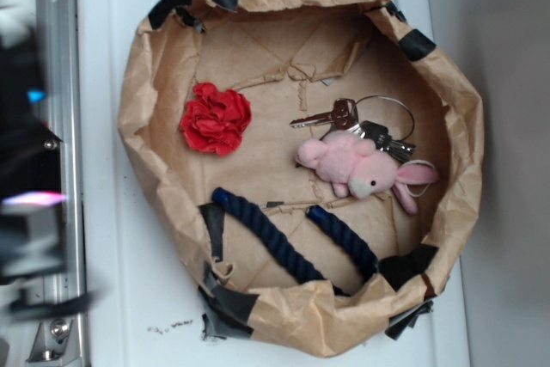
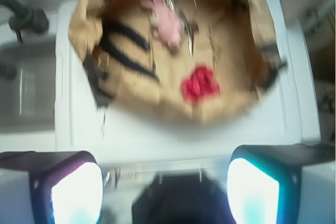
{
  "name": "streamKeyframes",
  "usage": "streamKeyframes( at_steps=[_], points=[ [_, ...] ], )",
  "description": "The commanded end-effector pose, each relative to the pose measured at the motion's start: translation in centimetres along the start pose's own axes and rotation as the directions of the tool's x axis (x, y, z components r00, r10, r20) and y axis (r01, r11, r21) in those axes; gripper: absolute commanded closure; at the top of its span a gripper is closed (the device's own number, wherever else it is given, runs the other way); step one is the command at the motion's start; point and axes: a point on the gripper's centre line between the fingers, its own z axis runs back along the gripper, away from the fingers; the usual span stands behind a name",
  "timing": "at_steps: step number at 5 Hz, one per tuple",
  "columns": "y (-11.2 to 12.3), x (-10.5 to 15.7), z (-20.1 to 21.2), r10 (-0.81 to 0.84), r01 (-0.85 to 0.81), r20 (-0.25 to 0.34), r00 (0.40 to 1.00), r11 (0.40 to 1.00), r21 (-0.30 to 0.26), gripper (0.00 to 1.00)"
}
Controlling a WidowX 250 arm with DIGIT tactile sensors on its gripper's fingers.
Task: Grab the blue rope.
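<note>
Since the blue rope (image 1: 292, 242) lies in a U along the near wall of the paper bag (image 1: 142, 118), close to the pink bunny (image 1: 357, 168), the end effector (image 2: 165, 182), open and outside the bag over the tabletop (image 1: 112, 281), should descend across one straight strand, away from the bag's wall.
</note>
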Motion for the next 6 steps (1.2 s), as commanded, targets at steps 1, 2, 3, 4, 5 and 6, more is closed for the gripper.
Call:
streamKeyframes(
  at_steps=[1, 2, 3, 4, 5, 6],
  points=[
    [-0.1, 7.1, -8.4, -0.085, 0.083, -0.051, 0.995, 0.996, -0.046, 0.0],
    [-2.7, 5.3, -13.5, -0.21, 0.196, -0.161, 0.964, 0.976, -0.097, 0.0],
    [-5.1, 2.9, -15.9, -0.293, 0.275, -0.202, 0.935, 0.955, -0.111, 0.0],
    [-6.3, 1.9, -18.1, -0.304, 0.29, -0.218, 0.927, 0.952, -0.096, 0.0],
    [-5.9, 2.5, -19.6, -0.292, 0.277, -0.207, 0.934, 0.956, -0.097, 0.0],
    [-6.1, 3.4, -21.0, -0.314, 0.289, -0.173, 0.933, 0.945, -0.155, 0.0]
  ],
)
